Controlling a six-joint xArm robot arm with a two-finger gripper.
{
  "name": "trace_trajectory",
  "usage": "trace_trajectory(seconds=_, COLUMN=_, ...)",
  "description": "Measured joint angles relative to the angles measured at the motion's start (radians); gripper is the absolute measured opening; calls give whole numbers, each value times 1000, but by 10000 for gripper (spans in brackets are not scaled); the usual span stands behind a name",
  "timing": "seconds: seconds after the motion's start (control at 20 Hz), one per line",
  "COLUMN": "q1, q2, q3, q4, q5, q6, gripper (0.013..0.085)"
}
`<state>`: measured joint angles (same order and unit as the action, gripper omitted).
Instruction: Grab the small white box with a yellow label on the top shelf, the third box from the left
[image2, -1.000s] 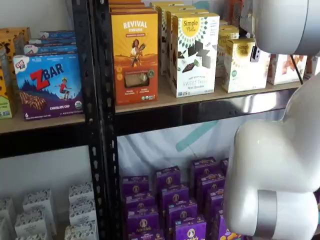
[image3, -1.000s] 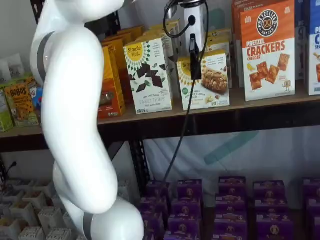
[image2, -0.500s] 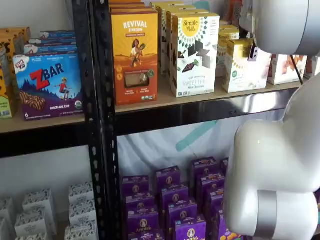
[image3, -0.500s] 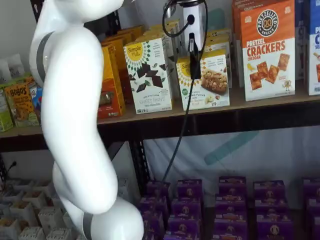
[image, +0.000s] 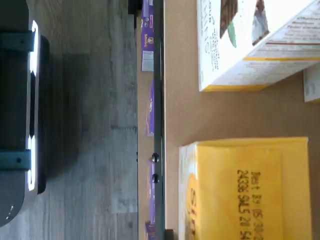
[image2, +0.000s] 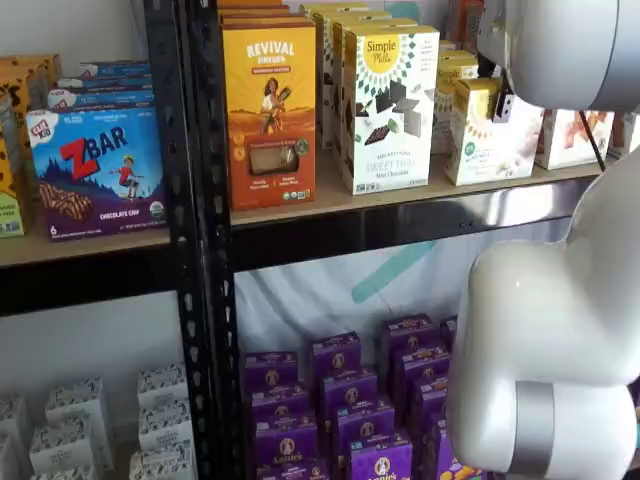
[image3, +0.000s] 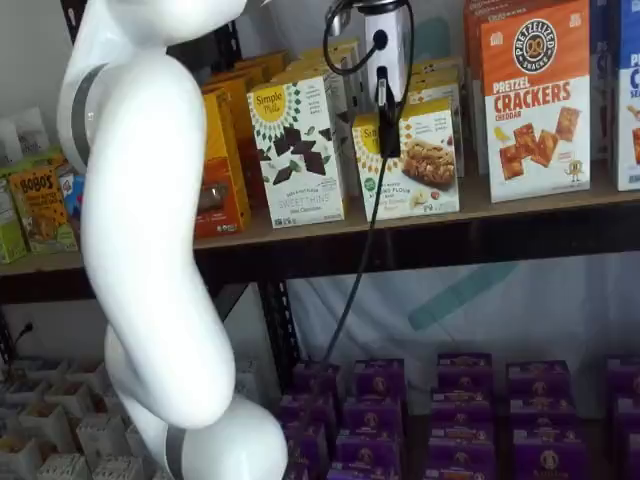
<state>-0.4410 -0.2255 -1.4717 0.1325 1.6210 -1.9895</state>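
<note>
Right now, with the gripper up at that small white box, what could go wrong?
1. The small white box stands upright on the top shelf, its base flat. If the grip is shallow, it could slip or topple.
2. The tall cookie box stands close beside it, so pulling at an angle might drag or tip that box.
3. A black cable hangs in front of the shelf edge and could snag as the gripper retreats.

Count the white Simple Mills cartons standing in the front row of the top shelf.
2. The tall white carton with dark cookie shapes and, on its right, the short white carton with a yellow top edge, both at the front. More behind may be hidden.
</note>
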Motion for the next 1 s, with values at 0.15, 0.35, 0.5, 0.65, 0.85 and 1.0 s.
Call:
trace_trajectory(seconds=0.15, q1=-2, q2=0, q3=0, q4=3, q5=-2, q6=-2, gripper=410)
trace_trajectory(seconds=0.35, q1=-2, q2=1, q3=-1, q4=0, q5=-2, q6=-3, gripper=410)
trace_trajectory(seconds=0.5, q1=-4, q2=0, q3=1, q4=1, q5=-3, q6=-4, gripper=330)
trace_trajectory(seconds=0.65, q1=-5, q2=1, q3=-3, q4=-1, q5=3, q6=-4, gripper=330)
trace_trajectory(seconds=0.85, q1=-7, q2=1, q3=-16, q4=-8, q5=33, q6=-6, gripper=330)
trace_trajectory(seconds=1.0, q1=-12, q2=-17, q3=-11, q4=-7, q5=53, q6=-9, gripper=330)
